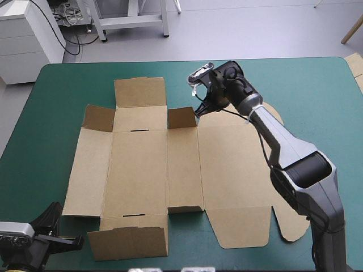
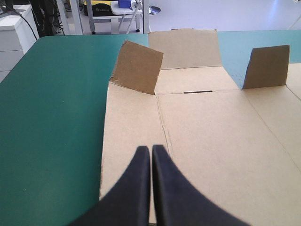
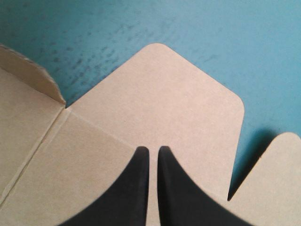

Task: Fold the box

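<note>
1. The box (image 1: 142, 170), a cut sheet of brown corrugated board, lies unfolded on the teal-green table cover (image 1: 317, 96). Its long axis runs side to side across the table, and its short end flaps point toward the far and near edges.
2. Nearly all of the sheet is flat. A small square flap (image 1: 99, 118) stands up at the box's far left corner, and a second small flap (image 1: 181, 117) stands up farther right along the same far side.
3. My right gripper (image 3: 153, 149) is at the box's far edge, just beside the second small flap. Its black fingers are pressed together with only a thin slit between them, and brown board and a rounded tab lie ahead of them. I cannot tell whether the tips touch the board.
4. My left gripper (image 2: 151, 148) sits off the box's near left corner and looks across the sheet. Its fingers are together too, with nothing between them.
5. Beyond the box's far side, past the table, there is grey floor (image 1: 255, 28), a white drawer cabinet (image 1: 28, 34) and the legs of a pale metal frame (image 1: 130, 20).
6. My right arm hides part of the box's right-hand panel and its rounded tabs. A pale tan strip (image 1: 354, 65) shows far to the box's right, cut off at the edge — I cannot make out what it is.
</note>
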